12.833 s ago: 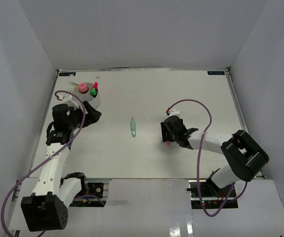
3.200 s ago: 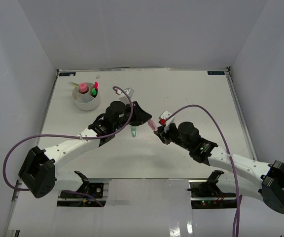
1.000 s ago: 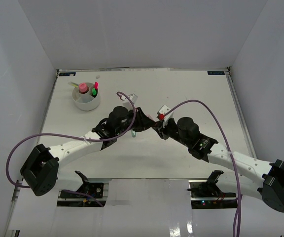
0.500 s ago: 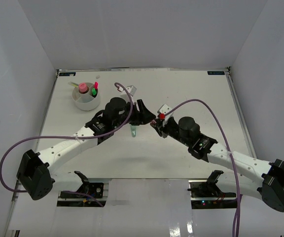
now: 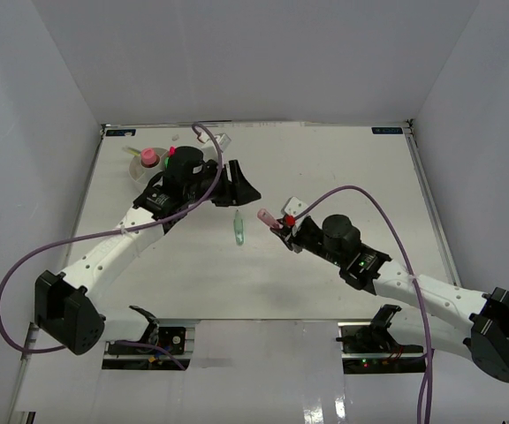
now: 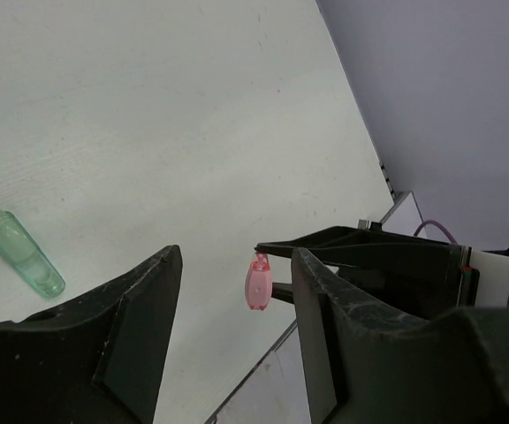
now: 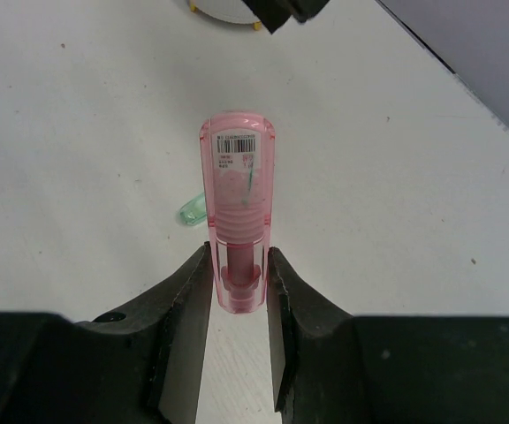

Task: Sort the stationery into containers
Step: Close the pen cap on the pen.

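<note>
My right gripper [image 5: 280, 232] is shut on a pink marker [image 5: 265, 216] and holds it above the table, its tip pointing left. In the right wrist view the marker [image 7: 237, 212] stands clamped between both fingers of that gripper [image 7: 237, 261]. My left gripper [image 5: 240, 187] is open and empty, up and left of the pink marker, apart from it. The left wrist view shows the pink marker [image 6: 258, 283] between its open fingers [image 6: 140, 318], farther off. A pale green marker [image 5: 238, 230] lies on the table between the arms. The white organiser cup [image 5: 140, 170] stands at the back left, partly hidden by the left arm.
A pink tube [image 5: 149, 156] and a red-capped marker [image 5: 172, 150] stand in the cup. The pale green marker also shows in the left wrist view [image 6: 16, 250] and the right wrist view [image 7: 192, 210]. White walls close in the table on three sides.
My left gripper has pulled away from the right gripper, up and left toward the cup, open and empty. The pink marker stays in the right gripper, which has barely moved in the last few seconds.
</note>
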